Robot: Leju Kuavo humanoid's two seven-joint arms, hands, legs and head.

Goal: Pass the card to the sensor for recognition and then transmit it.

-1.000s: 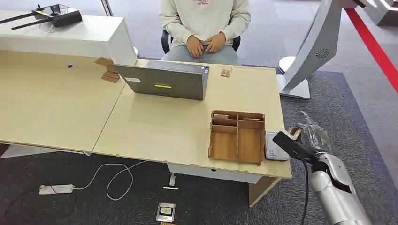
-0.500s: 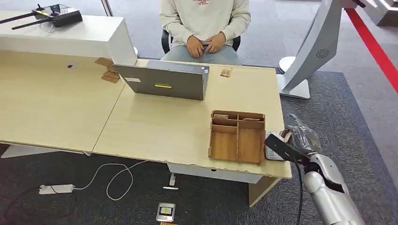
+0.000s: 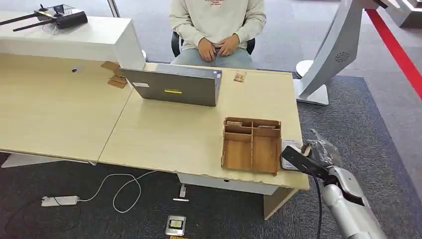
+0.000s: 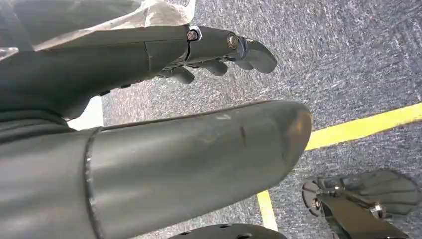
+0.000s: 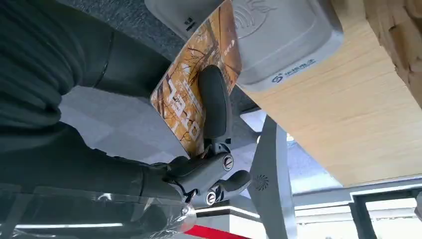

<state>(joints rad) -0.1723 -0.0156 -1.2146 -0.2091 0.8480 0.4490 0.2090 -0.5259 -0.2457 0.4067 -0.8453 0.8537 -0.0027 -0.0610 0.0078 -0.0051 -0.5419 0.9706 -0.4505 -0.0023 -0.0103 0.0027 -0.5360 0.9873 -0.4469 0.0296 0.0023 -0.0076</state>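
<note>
The left hand (image 4: pixel 149 124) hangs over the floor, fingers loosely extended, holding nothing. At the table's (image 3: pixel 174 144) front right corner, the right hand (image 5: pixel 199 164) pinches the card (image 5: pixel 191 94) over the sensor (image 5: pixel 278 35). Recognition appears underway; the handover remains.

The card (image 5: pixel 194 94) is orange-brown, patterned with dark branching lines and white lettering. The card reader (image 5: pixel 278 40) is pale grey with a faint wave emblem and small blue lettering. The right hand (image 3: pixel 318 149) has dark grey fingers (image 5: pixel 215 102) and wears clear plastic wrap; its arm is silver. The surface (image 3: pixel 174 134) is pale wood grain. The compartment tray (image 3: pixel 252 145) is mid-brown wood. At 12 o'clock, the laptop (image 3: pixel 171 88) is grey with a yellow sticker. The carpet (image 3: pixel 378 124) is speckled dark grey, crossed by a red stripe (image 3: pixel 395 47) at 2 o'clock.
</note>
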